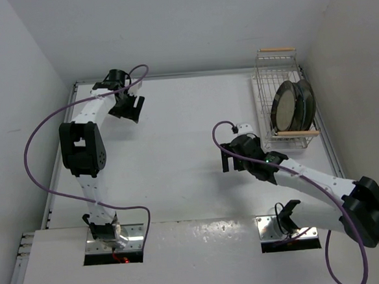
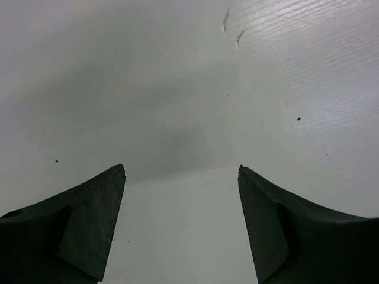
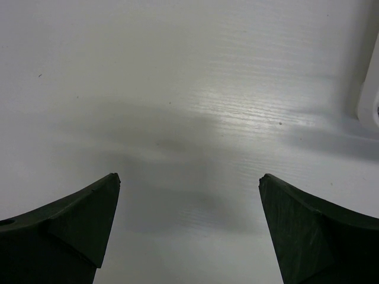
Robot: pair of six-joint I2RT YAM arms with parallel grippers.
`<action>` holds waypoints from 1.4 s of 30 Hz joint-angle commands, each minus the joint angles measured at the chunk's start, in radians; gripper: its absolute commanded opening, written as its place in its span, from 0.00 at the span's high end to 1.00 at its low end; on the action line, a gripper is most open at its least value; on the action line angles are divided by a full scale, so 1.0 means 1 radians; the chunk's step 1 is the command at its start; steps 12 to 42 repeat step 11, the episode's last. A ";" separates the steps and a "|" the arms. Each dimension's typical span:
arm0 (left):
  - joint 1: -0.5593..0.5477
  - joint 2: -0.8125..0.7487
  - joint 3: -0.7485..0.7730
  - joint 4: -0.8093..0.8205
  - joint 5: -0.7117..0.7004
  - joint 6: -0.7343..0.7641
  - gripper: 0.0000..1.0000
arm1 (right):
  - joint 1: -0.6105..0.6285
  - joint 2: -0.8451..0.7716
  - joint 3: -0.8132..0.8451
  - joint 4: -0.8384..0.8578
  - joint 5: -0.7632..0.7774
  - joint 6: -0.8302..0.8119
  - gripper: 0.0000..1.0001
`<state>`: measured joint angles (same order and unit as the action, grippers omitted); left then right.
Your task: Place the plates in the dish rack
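Two arms are out over the white desk (image 1: pixel 188 129), and nothing is in either grip. The desk takes up almost the whole top view, bare white board between pale walls. Next in size is the dish rack (image 1: pixel 263 104), a white wire basket at the far right edge of the desk, with a wooden handle at each short end. Inside it the plates (image 1: pixel 290 106) stand on edge in the half nearer the arms, leaning together. The front one is cream with a dark rim, and more dark rims show behind it, though the exact count is hard to make out from up here.

Now the small parts. The left fingers (image 2: pixel 89 225) are spread wide over bare desk, holding nothing and touching nothing. They sit at the far left of the desk, well apart from the rack. The right fingers (image 3: pixel 77 231) are spread wide too, empty, with only white desk between them. They hover near the rack, just left of its near end, apart from the wire and the plates.
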<state>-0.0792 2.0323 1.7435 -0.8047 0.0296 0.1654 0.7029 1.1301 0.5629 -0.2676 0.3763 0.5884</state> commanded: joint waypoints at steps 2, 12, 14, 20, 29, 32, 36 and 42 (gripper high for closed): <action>-0.005 -0.063 -0.001 0.018 -0.008 -0.003 0.19 | 0.006 0.007 0.063 -0.016 0.055 0.036 0.00; -0.005 -0.063 -0.001 0.018 -0.008 -0.012 0.19 | 0.007 0.039 0.095 -0.047 0.113 0.082 0.00; -0.005 -0.063 -0.001 0.018 -0.008 -0.012 0.19 | 0.007 0.039 0.095 -0.047 0.113 0.082 0.00; -0.005 -0.063 -0.001 0.018 -0.008 -0.012 0.19 | 0.007 0.039 0.095 -0.047 0.113 0.082 0.00; -0.005 -0.063 -0.001 0.018 -0.008 -0.012 0.19 | 0.007 0.039 0.095 -0.047 0.113 0.082 0.00; -0.005 -0.063 -0.001 0.018 -0.008 -0.012 0.19 | 0.007 0.039 0.095 -0.047 0.113 0.082 0.00; -0.005 -0.063 -0.001 0.018 -0.008 -0.012 0.19 | 0.007 0.039 0.095 -0.047 0.113 0.082 0.00; -0.005 -0.063 -0.001 0.018 -0.008 -0.012 0.19 | 0.007 0.039 0.095 -0.047 0.113 0.082 0.00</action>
